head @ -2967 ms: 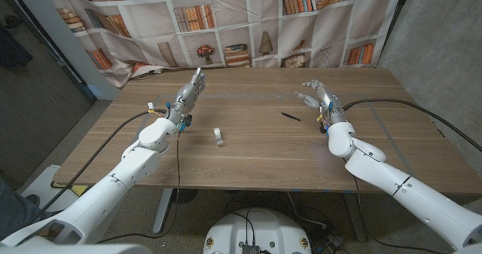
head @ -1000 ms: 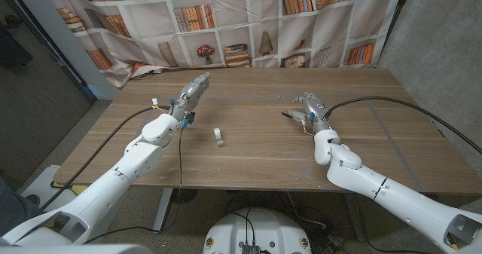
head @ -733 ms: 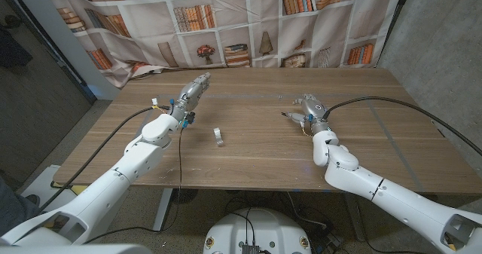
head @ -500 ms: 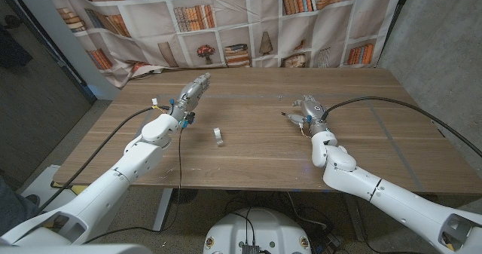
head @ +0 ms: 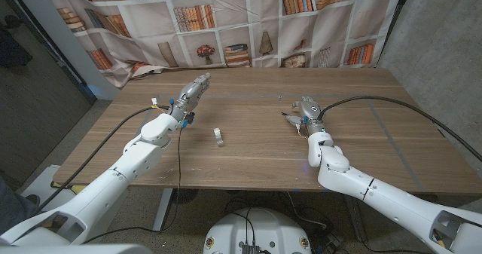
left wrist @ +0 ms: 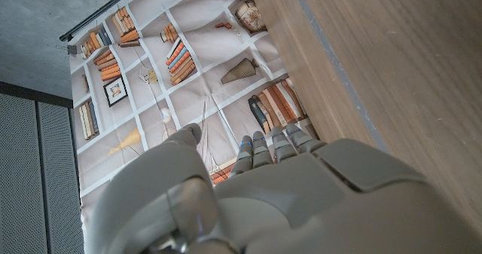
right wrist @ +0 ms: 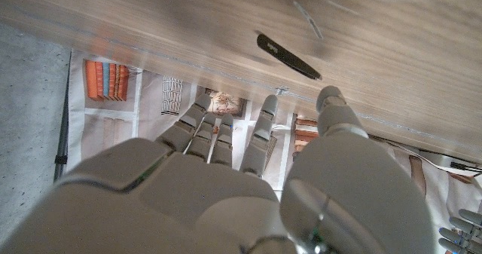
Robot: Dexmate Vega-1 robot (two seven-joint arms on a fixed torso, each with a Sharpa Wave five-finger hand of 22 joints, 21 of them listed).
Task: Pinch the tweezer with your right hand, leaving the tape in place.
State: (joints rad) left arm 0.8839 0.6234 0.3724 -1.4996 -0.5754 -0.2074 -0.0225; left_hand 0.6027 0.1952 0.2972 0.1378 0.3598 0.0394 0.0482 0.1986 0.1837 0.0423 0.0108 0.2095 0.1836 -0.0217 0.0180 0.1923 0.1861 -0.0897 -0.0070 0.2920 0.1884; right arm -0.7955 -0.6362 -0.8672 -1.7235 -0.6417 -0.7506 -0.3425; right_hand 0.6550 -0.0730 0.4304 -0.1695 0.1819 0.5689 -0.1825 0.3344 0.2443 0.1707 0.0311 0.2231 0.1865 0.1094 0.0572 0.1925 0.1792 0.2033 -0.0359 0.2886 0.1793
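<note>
Head view: my right hand (head: 304, 109) sits over the slim dark metal tweezer (right wrist: 288, 57) on the right half of the wooden bench (head: 256, 152); the tweezer itself is only partly hidden under the hand from here; right wrist view shows it lying flat on the wood just past the fingertips (right wrist: 271, 103), apart from them, nothing gripped yet; fingers extended and slightly spread, so I read that hand as open and empty.

Step in hand, as I judge it: closing in for the pinch. To do it well I'd bring thumb and one finger down on either side of the tweezer's long edges near its middle; it's thin and flat against the bench, so pads need to meet the wood and squeeze inward rather than press from above, or it will skid away; go slow, keep the wrist low.

Small white roll of tape (head: 218, 137) stands near bench centre, well apart from the right hand; it must stay put, and the approach doesn't cross it.

Left hand (head: 192, 92) is held above the left side of the bench, fingers straight and together, holding nothing.

Count: one tweezer; one tape; two robot hands.
</note>
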